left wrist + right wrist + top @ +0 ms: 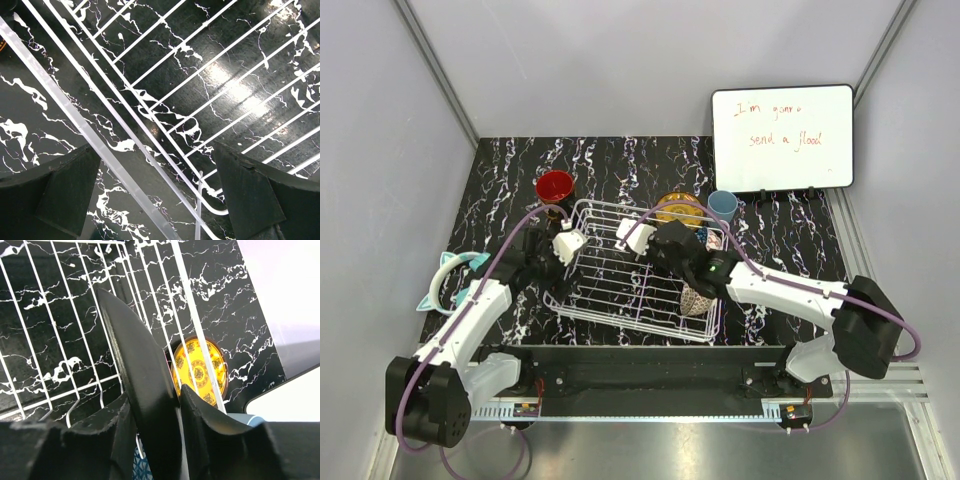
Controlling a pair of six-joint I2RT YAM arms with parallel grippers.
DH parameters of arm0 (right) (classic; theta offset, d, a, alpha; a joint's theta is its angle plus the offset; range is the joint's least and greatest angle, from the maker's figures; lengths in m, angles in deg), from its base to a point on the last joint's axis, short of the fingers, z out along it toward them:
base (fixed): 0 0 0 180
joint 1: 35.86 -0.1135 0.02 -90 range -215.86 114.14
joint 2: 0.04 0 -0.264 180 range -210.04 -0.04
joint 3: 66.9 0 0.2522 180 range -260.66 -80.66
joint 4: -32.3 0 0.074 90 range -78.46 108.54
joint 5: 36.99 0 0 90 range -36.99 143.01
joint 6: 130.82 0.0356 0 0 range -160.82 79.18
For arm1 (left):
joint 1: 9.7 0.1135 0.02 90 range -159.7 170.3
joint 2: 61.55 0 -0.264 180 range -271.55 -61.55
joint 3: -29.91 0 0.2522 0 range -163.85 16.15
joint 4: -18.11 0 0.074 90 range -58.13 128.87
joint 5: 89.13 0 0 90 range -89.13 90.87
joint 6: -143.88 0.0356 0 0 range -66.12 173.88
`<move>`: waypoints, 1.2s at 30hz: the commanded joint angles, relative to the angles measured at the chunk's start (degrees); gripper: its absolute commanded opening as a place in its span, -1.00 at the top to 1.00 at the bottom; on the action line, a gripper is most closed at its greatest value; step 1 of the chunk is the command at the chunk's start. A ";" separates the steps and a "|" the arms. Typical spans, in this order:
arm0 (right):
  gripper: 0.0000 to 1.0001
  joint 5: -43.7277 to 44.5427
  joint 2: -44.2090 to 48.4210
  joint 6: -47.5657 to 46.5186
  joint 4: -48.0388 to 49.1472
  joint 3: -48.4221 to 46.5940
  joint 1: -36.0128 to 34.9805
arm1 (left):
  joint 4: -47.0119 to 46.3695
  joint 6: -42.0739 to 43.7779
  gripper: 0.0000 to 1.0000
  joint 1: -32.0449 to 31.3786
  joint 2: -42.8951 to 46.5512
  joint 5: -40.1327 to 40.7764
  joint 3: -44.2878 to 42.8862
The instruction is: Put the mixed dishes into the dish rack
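Right wrist view: we see the right gripper point(157, 405) clamped on the saucer point(135, 365), glossy dark back, standing on edge, over the rack point(195, 315); the left gripper point(160, 192) gapes

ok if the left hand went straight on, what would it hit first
Probably the thick rim wire of the dish rack, which runs between the open left hand's fingers; the marbled table lies behind it.
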 commanded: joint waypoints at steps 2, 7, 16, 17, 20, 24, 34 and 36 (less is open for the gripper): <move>0.30 2.84 -0.45 2.82 -7.23 0.55 1.50 | -2.73 -0.32 -0.98 0.33 -0.28 -1.79 -1.24; 1.00 4.07 0.70 2.47 -8.03 -0.15 1.59 | -2.91 -0.41 -0.98 0.42 -0.63 -2.05 -1.32; 1.00 3.72 4.30 -3.50 -8.56 -5.15 1.32 | -3.08 -0.85 -0.98 0.50 -1.07 -2.41 -1.76; 1.00 3.81 4.39 -4.38 -8.65 -6.20 1.41 | -3.08 -1.11 -0.98 0.50 -1.07 -2.58 -1.76; 1.00 4.42 4.21 -8.16 -8.47 -8.05 1.32 | -2.99 -1.55 -0.98 0.59 -0.89 -2.67 -1.94; 1.00 5.91 4.04 -11.67 -7.77 -9.46 1.32 | -2.99 -1.73 -0.98 0.68 -0.72 -2.58 -2.03; 1.00 7.94 5.09 -17.30 -2.50 -11.48 0.89 | -3.34 -1.81 -0.98 0.85 -0.89 -3.11 -1.94; 1.00 8.20 5.09 -18.45 -2.41 -12.19 0.45 | -3.43 -1.90 -0.98 0.94 -0.98 -3.11 -2.03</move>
